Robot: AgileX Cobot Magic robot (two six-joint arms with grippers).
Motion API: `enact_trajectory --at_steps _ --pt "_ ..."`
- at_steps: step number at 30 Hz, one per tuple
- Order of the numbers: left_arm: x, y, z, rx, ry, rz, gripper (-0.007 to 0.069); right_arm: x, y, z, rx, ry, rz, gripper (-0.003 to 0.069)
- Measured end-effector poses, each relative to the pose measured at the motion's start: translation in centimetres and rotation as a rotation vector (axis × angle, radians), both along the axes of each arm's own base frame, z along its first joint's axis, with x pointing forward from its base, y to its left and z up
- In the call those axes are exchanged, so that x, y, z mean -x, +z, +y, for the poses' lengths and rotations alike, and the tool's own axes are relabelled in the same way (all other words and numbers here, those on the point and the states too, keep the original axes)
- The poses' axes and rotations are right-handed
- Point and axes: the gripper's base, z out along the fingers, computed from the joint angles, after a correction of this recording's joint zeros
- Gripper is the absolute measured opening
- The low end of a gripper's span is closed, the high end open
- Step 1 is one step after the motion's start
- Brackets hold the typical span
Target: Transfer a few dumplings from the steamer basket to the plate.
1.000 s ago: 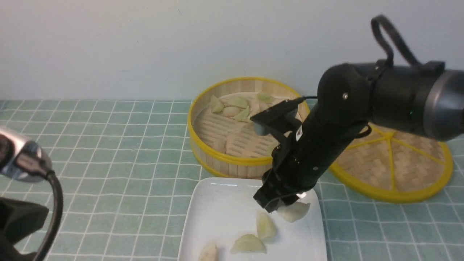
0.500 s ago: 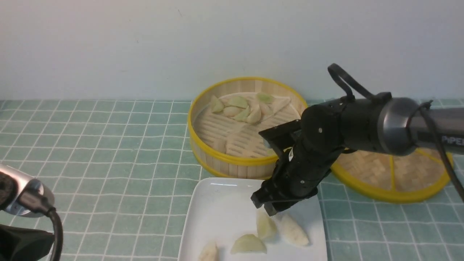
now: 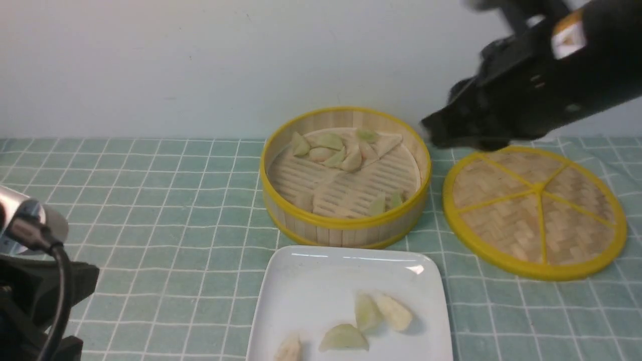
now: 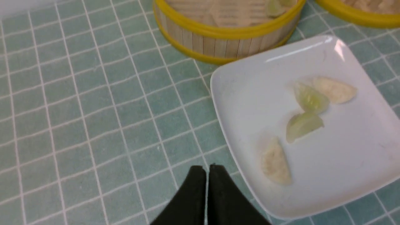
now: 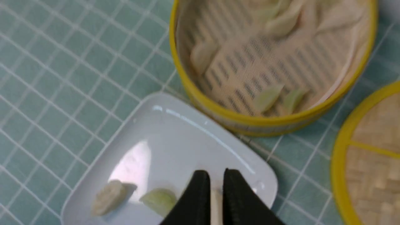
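Observation:
The steamer basket [image 3: 346, 223] stands mid-table with a cluster of dumplings [image 3: 336, 148] at its far side and two more [image 3: 386, 203] by its near wall. The white plate [image 3: 311, 291] lies just in front of it and bears several dumplings [image 3: 367, 312]. My right gripper [image 5: 216, 175] hangs high over the plate's corner, empty, its jaws a narrow gap apart. In the front view its arm [image 3: 526, 85] is a blur at the upper right. My left gripper [image 4: 207, 170] is shut and empty, well above the table to the left of the plate.
The flat woven lid [image 3: 536, 210] with a yellow rim lies right of the steamer. A green checked cloth [image 3: 150, 200] covers the table. My left arm's body [image 3: 30, 291] fills the lower left corner.
My right gripper let a dumpling drop onto the plate and rose up and back to the right, away from the plate. The dumpling now rests against another one. My left arm shifted slightly.

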Motion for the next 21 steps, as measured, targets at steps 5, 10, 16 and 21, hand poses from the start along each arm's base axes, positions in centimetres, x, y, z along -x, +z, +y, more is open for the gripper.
enact_trajectory --at_steps 5,10,16,21 --pt "-0.5 1.0 -0.4 0.068 -0.014 -0.117 -0.0006 8.6 4.4 -6.7 -0.13 -0.067 -0.307 -0.0012" --pt "-1.0 1.7 -0.8 0.113 -0.024 -0.195 -0.0006 17.5 0.8 -13.1 -0.255 -0.089 -0.62 -0.0013" --pt "-1.7 1.4 -1.3 0.102 -0.025 -0.176 -0.0006 22.1 -7.7 -16.1 -0.415 -0.118 -0.779 -0.0013" --pt "-2.1 1.2 -1.5 0.099 -0.026 -0.166 -0.0006 21.0 -10.2 -15.6 -0.425 -0.149 -0.698 -0.0013"
